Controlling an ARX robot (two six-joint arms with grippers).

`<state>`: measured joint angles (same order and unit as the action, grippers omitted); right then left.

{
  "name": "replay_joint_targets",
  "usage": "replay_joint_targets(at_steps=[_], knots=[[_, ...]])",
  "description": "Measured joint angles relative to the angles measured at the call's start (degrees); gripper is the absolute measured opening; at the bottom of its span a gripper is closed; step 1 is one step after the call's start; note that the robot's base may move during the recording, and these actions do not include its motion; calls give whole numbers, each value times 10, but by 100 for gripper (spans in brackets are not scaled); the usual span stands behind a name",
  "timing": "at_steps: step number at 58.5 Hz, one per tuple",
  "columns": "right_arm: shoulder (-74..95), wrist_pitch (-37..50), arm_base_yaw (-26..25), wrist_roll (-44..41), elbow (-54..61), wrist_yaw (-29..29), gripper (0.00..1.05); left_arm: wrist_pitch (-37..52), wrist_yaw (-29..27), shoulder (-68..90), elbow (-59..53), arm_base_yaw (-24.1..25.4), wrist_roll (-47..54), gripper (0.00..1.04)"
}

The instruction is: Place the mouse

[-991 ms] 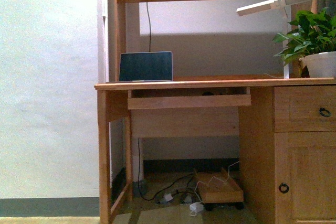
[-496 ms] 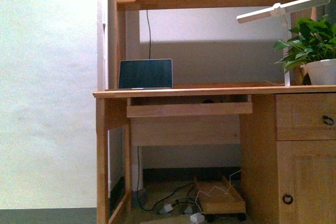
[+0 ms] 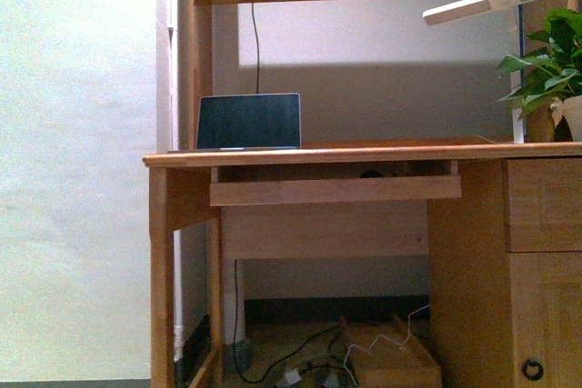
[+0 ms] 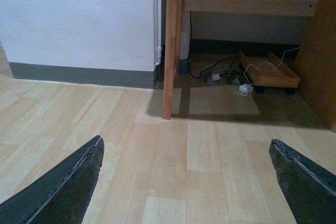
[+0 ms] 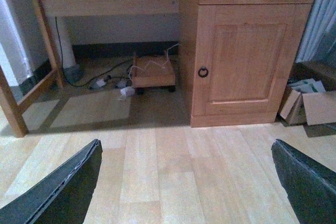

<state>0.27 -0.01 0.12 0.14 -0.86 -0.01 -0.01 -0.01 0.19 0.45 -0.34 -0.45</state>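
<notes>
Front view: the mouse is a dark sliver on the pull-out tray under the desk, its long axis too small to tell; left wrist view: left end effector splayed, empty; right wrist view: right end effector likewise released.

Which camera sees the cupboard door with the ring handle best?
The right wrist view: the whole cupboard door shows there, ring handle and all. The front view catches only part of it, cut off in the corner. The left wrist view does not show it.
</notes>
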Motion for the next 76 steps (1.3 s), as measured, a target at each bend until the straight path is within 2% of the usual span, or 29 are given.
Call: replay_joint_targets(at_steps=[76], knots=[[0,0,0,0,0,0,97,0,0,0,0,0,0,97]])
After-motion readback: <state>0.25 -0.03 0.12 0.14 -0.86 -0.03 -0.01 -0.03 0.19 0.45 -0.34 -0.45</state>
